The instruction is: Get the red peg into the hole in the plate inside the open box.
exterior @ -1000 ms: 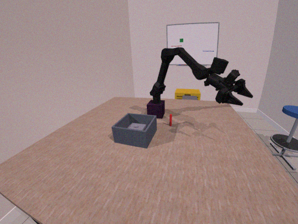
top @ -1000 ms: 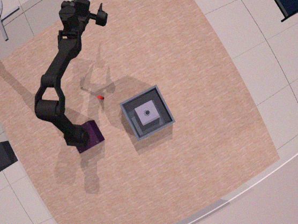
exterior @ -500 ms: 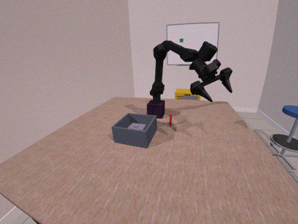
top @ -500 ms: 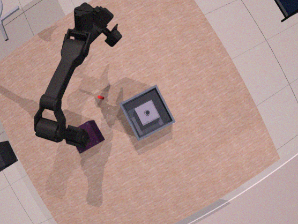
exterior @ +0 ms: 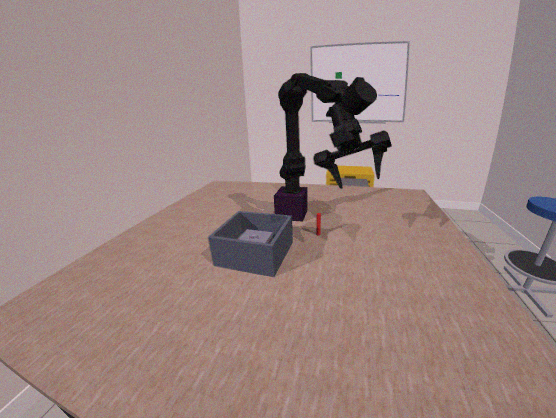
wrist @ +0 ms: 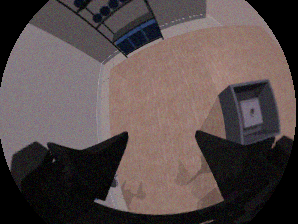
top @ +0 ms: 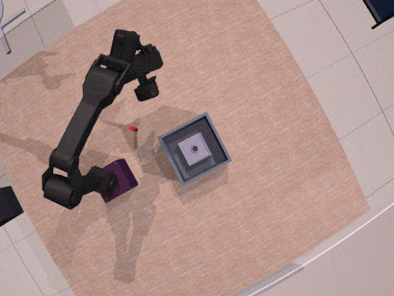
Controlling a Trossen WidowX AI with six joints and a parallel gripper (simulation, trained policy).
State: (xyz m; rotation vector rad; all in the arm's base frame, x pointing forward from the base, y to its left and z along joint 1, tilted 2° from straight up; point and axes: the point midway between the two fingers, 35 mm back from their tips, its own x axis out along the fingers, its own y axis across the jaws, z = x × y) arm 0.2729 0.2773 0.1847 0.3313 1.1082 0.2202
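In the exterior view, the gripper point(exterior: 360, 183) point(wrist: 162, 135) hangs right of centre, fingers wide apart on nothing, with the red peg point(top: 133, 129) point(exterior: 319, 224) upright below on the table point(top: 269, 117) point(exterior: 240, 325) point(wrist: 160, 85), between the purple block point(top: 124, 177) point(exterior: 291, 204) and bare wood, the open box point(top: 171, 161) point(exterior: 245, 256) point(wrist: 232, 117) lower left.

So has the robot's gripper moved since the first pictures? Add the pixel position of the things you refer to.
Yes. In the exterior view the gripper point(exterior: 360, 183) point(wrist: 162, 135) has come left, from beyond the whiteboard's point(exterior: 360, 50) right edge to below the board.
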